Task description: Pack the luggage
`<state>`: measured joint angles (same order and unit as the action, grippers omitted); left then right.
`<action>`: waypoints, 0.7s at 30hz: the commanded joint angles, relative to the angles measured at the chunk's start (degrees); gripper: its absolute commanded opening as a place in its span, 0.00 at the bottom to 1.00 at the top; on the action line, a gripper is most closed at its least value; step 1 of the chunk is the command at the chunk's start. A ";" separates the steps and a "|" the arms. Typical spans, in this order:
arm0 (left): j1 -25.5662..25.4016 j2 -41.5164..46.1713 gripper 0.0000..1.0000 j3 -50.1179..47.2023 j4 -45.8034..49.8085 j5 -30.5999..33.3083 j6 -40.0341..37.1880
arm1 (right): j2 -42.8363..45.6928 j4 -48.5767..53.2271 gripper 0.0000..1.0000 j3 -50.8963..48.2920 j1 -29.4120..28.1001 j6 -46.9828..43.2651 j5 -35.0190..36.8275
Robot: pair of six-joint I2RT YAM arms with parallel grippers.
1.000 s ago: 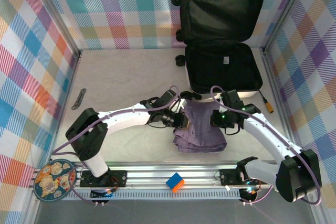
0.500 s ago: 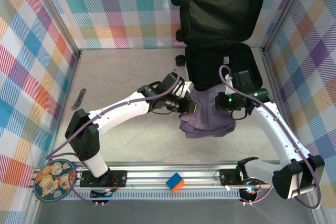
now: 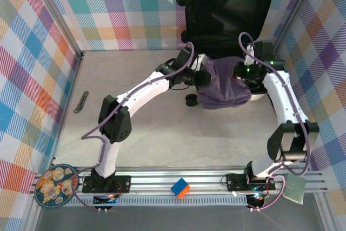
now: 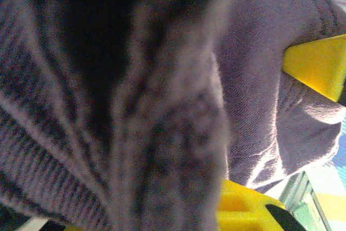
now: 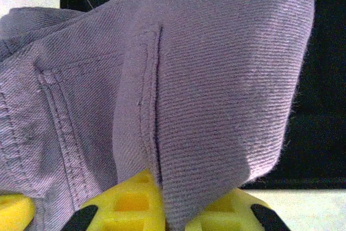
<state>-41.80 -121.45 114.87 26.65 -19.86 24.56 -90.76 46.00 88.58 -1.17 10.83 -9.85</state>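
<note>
Luggage (image 3: 224, 17) lies open at the far side of the surface (image 3: 140, 101), lid upright. The purple garment (image 3: 224, 82), which lay on the surface in front of the case a second ago, now hangs over the lower shell, so release is judged the next step. Left pincer (image 3: 201, 77) and right pincer (image 3: 244, 74) are each clamped on a garment edge, just above that shell
</note>
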 commanded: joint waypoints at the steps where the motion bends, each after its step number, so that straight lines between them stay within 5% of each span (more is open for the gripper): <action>1: 0.48 -2.57 0.00 7.17 -2.37 -1.79 0.95 | -3.77 -2.56 0.00 6.44 1.70 -1.72 -2.93; 14: 2.95 -20.51 0.01 25.54 -16.07 -0.91 8.26 | -20.64 -4.81 0.00 21.25 4.70 -2.80 -1.94; 21: 3.03 -27.27 0.13 30.24 -19.32 0.11 9.09 | -26.44 -6.27 0.00 24.11 4.82 -2.59 1.87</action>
<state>-38.63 -148.55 141.97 14.37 -19.77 32.40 -116.07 42.06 109.95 3.49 8.49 -9.26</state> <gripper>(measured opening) 0.193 0.105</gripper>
